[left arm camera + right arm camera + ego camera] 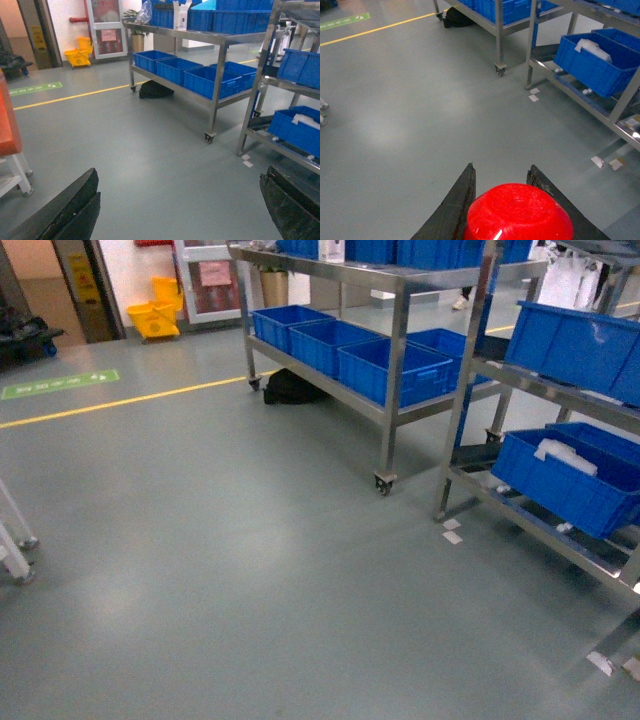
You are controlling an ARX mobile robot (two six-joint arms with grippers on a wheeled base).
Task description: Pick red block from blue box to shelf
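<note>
The red block (517,212) sits pinched between the 2 dark fingers (455,205) of the right end effector (502,172), filling the bottom of the right wrist view with its glossy rounded face toward the camera; its stud cannot be made out from this angle. It hangs above bare grey floor (250,590), well apart from the shelf (455,420).

The left end effector (180,200) is spread wide, its 2 black fingers (70,210) showing only at the lower corners of the left wrist view with open floor between them. Neither end effector appears in the head view.

The shelf stands ahead and to the right of the block, a silver metal rack whose lower tier carries a dark blue crate (565,480) with something white (565,455) lying in it; another blue crate (575,345) rests on the tier above. Small white paper scraps (452,531) lie on the floor just beside the shelf's near upright. Left of the shelf and farther back is a wheeled steel cart (390,360) with 4 blue crates (335,345) on its lower level, and a black bag (290,388) on the floor under its far end. Beyond that a yellow line (130,400) crosses the floor, with a green floor sign (60,385) behind it and a yellow mop bucket (155,315) against the back wall. The turquoise bin shows on top of the cart, at the top edge of the left wrist view.
</note>
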